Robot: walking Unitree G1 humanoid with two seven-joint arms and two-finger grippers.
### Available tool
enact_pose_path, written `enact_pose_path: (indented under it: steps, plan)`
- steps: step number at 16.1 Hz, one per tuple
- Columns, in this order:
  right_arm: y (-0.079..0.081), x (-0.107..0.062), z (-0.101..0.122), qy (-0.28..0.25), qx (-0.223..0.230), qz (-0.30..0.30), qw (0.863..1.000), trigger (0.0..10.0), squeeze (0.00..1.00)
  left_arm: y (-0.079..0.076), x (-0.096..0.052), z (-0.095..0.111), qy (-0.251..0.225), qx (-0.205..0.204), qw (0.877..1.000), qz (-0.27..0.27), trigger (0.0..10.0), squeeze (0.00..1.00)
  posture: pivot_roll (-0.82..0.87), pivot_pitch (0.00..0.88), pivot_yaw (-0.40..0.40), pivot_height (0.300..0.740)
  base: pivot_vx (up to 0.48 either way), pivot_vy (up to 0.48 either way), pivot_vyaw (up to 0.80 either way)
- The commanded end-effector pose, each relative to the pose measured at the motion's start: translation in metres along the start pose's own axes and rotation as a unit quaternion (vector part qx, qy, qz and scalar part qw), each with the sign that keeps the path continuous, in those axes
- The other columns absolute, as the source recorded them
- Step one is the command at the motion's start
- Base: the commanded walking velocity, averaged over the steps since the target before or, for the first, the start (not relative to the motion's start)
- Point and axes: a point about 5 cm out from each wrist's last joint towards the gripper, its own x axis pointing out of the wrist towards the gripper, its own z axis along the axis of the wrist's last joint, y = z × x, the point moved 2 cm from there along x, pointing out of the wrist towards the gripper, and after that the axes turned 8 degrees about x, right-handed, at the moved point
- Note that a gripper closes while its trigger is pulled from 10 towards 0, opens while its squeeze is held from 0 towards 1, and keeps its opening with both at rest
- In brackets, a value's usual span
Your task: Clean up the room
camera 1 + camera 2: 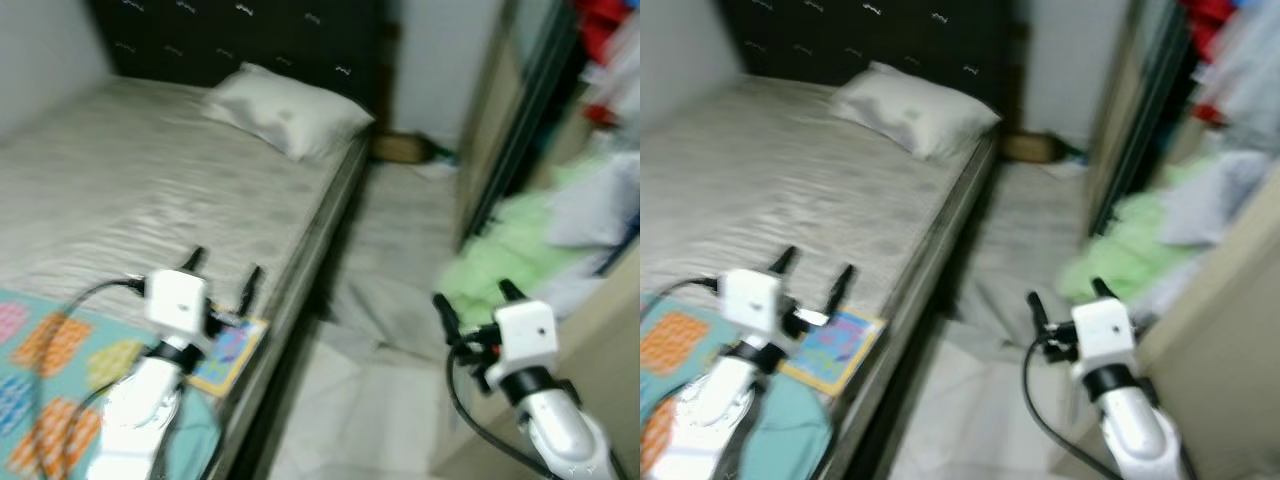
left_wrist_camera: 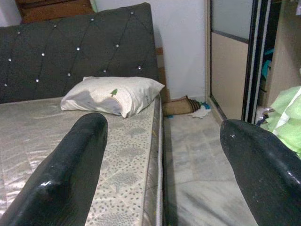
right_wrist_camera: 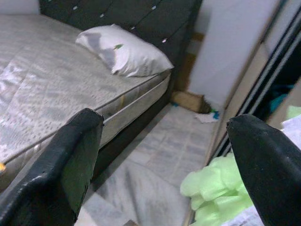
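Observation:
A bed with a grey patterned mattress and a white pillow stands at the left against a dark tufted headboard. My left gripper hovers open over the mattress's near edge, above a colourful book and a teal patterned blanket. My right gripper hangs open over the floor aisle, near a heap of light green cloth. Nothing is held between either pair of fingers.
A grey cloth lies on the tiled floor beside the bed. A brown item and small litter lie at the far wall. A sliding-door wardrobe with clothes spilling out stands at the right.

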Motion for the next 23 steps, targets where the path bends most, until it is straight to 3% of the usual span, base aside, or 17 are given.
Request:
enact_pose_path:
  steps: [1,14,23]
  plan:
    - [0.004,0.003,0.005,-0.013,0.001,0.006,1.000,10.0,0.00,0.006,-0.001,0.001,-0.001,0.009,1.000,0.006,10.0,0.00,-0.05,0.069,-0.023,0.740,0.000,0.000,0.80]
    - [0.004,0.015,-0.005,-0.015,0.001,0.013,1.000,10.0,0.00,0.006,0.002,0.001,-0.008,0.017,1.000,0.015,10.0,0.00,-0.04,0.051,-0.027,0.740,0.000,0.000,0.80]
    - [0.019,0.032,0.016,-0.050,0.001,0.032,0.998,10.0,0.00,0.007,0.002,-0.007,0.007,0.013,1.000,0.026,10.0,0.00,-0.02,0.027,-0.028,0.740,0.000,0.000,0.80]
